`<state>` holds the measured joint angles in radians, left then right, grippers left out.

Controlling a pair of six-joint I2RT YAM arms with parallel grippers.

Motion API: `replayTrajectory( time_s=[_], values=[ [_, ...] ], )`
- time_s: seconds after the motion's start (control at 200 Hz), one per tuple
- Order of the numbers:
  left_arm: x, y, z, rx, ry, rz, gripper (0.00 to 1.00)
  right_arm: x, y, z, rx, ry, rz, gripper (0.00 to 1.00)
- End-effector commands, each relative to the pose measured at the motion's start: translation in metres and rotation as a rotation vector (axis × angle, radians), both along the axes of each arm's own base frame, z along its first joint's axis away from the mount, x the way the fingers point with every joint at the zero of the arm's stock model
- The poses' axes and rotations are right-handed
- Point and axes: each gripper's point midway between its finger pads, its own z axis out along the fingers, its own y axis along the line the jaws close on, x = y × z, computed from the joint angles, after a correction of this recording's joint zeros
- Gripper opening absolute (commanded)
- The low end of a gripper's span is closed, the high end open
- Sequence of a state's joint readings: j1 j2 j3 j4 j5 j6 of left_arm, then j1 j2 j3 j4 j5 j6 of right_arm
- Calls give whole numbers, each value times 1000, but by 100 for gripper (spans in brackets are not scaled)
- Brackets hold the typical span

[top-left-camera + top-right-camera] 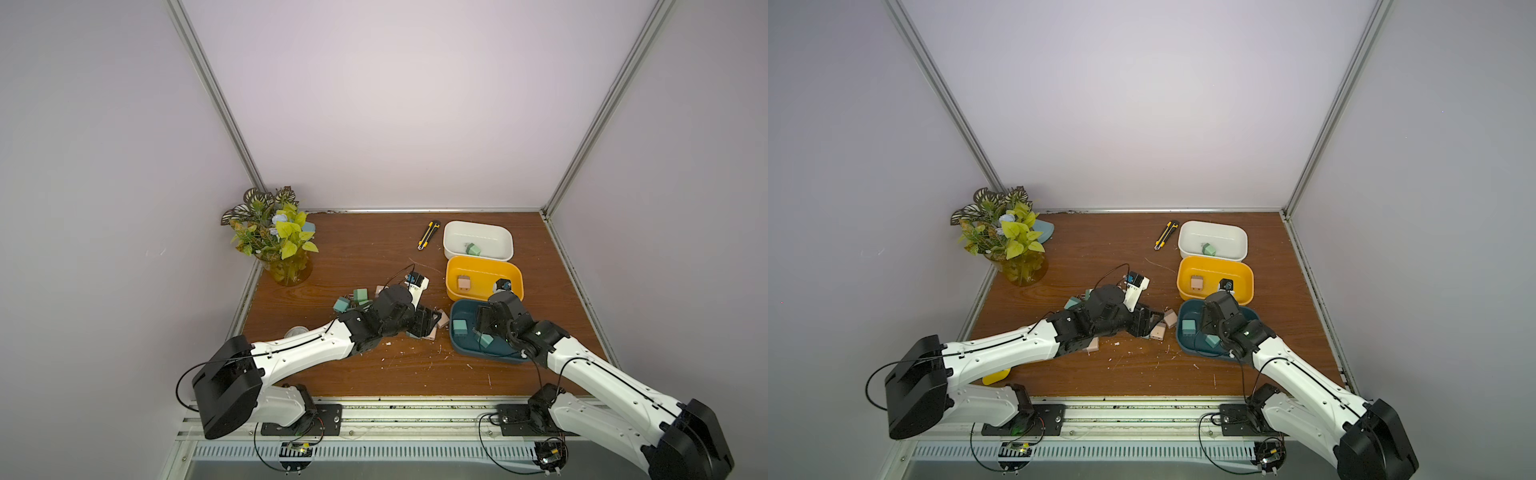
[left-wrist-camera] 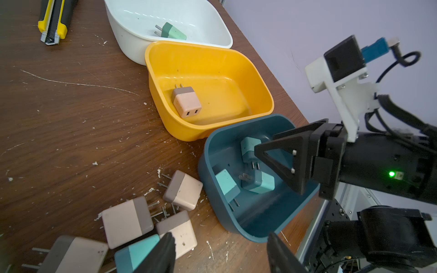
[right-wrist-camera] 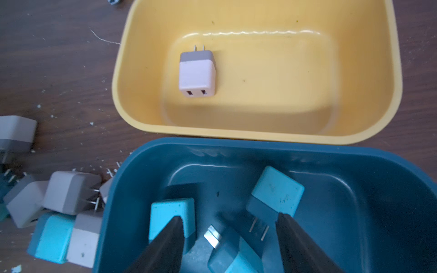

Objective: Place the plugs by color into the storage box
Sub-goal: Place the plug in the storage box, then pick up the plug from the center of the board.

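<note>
Three teal plugs [image 3: 276, 191] are lying in the blue bin [image 3: 236, 147], one pink plug [image 3: 197, 73] in the yellow bin [image 3: 236, 134] and one green plug [image 2: 173, 33] in the white bin [image 2: 132, 47], the bins lining the desk's [image 1: 374, 374] right edge. Loose plugs [image 2: 127, 219] are sitting heaped mid-desk beside the blue bin. The right gripper [image 3: 229, 217] is hovering spread and empty over the blue bin, and the left gripper [image 2: 220, 235] is hanging spread over the heap.

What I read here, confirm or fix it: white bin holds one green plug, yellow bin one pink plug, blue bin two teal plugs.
Wrong on one count: the blue bin holds three teal plugs, not two, as the left wrist view shows. The white bin holds one green plug and the yellow bin one pink plug.
</note>
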<state>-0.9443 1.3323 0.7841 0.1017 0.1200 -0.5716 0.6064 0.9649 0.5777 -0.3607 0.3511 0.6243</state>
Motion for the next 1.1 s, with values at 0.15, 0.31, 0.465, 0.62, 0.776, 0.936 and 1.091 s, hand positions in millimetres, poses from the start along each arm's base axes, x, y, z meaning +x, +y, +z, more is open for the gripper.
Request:
replayTrajectory(
  time_s=[0.15,0.31,0.465,0.62,0.776,0.936,1.091],
  values=[
    [-1,5,10,-15,-41,15,63,14,30,59,171,-125,80,67],
    [-3,12,5,6,-49,24,64,15,57,78,273,-142,175,61],
    [2,26,5,65,-88,66,64,16,78,82,295,-135,238,57],
    [2,36,4,92,-109,83,65,15,98,81,291,-131,283,59],
    [0,45,-3,112,-106,101,65,15,120,78,267,-114,317,64],
    [-2,56,-7,122,-102,128,65,14,146,70,226,-91,362,66],
    [0,86,-3,168,-142,224,66,12,171,61,214,-58,426,65]
  ],
)
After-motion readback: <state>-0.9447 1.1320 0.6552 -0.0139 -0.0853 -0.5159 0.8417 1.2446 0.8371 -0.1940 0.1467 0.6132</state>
